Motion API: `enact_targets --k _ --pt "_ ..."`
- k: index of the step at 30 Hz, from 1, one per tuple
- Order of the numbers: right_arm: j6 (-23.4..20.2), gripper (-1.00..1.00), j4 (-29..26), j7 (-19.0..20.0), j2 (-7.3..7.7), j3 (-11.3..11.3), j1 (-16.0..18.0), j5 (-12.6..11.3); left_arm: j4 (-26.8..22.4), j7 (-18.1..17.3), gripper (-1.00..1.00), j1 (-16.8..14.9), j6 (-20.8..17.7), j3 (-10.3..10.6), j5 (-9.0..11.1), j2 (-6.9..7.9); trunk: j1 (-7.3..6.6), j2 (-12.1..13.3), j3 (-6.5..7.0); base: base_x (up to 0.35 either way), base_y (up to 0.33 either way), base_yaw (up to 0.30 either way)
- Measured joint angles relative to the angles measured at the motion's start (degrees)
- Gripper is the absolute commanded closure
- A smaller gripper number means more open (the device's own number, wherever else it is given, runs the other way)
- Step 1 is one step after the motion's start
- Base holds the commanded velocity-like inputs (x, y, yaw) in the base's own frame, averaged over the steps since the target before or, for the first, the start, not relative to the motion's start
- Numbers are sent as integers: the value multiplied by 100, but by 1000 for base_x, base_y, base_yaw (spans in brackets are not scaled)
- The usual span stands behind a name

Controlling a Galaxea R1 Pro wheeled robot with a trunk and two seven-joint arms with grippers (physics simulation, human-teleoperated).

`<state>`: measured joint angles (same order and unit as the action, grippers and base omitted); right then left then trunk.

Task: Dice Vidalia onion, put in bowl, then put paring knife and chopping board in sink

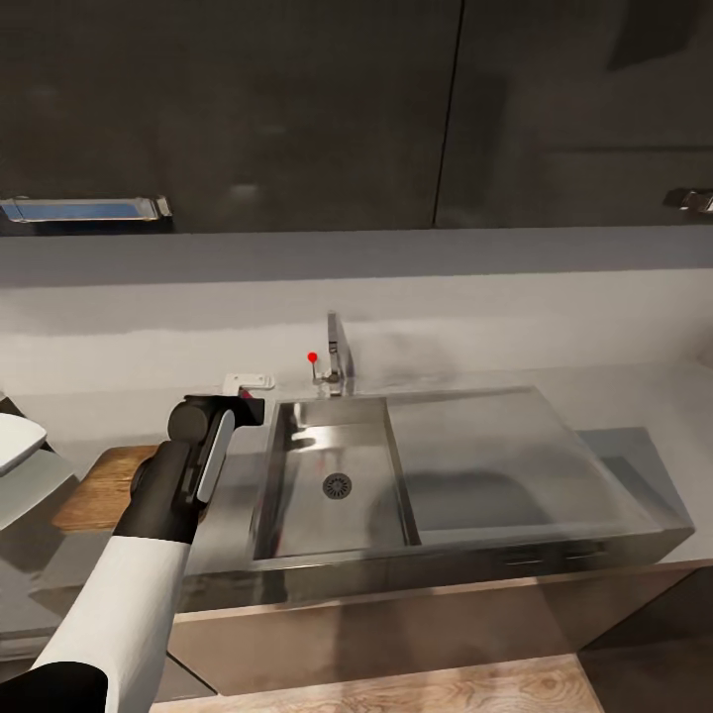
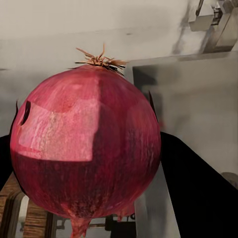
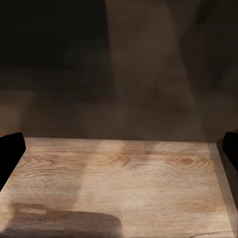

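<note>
L gripper clamped on red onion, held over countertop just off sink at its 9 o'clock, chopping board further toward 9, R gripper fingertips wide apart w/ nothing between, above wood floor

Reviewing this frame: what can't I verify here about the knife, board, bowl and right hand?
- Paring knife: cannot be made out.
- Chopping board: head view, mostly behind the left arm.
- Bowl: cut by the picture's left edge.
- Onion: fills the left hand; board contact unclear.
- Right hand: only fingertips at the frame edges, over wood flooring.
</note>
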<state>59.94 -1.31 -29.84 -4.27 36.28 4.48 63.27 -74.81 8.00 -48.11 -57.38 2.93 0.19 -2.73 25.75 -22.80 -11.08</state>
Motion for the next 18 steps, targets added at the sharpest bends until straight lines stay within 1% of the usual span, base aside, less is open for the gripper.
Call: enact_targets --k 5,7,8,11,15,18 --pt "0 -100 12 2 27 7 -3 -2 2 0 100 0 0 0 2 -2 0 0 0 0 0 0" --pt "0 -100 16 6 37 9 -70 0 -5 0 100 0 0 0 1 -6 0 0 0 0 0 0" --pt "0 -100 14 7 42 14 -187 6 -9 0 100 0 0 0 2 -7 0 0 -1 0 0 0" --pt "0 -100 11 10 47 12 -402 23 -9 0 100 0 0 0 1 -8 0 0 0 0 0 0" --pt "4 -100 14 4 53 12 -833 46 18 0 100 0 0 -1 4 -8 -1 -1 -2 0 0 0" --pt "4 -100 11 4 67 12 -1085 49 34 0 100 0 1 -1 8 -8 0 -1 -2 0 0 0"
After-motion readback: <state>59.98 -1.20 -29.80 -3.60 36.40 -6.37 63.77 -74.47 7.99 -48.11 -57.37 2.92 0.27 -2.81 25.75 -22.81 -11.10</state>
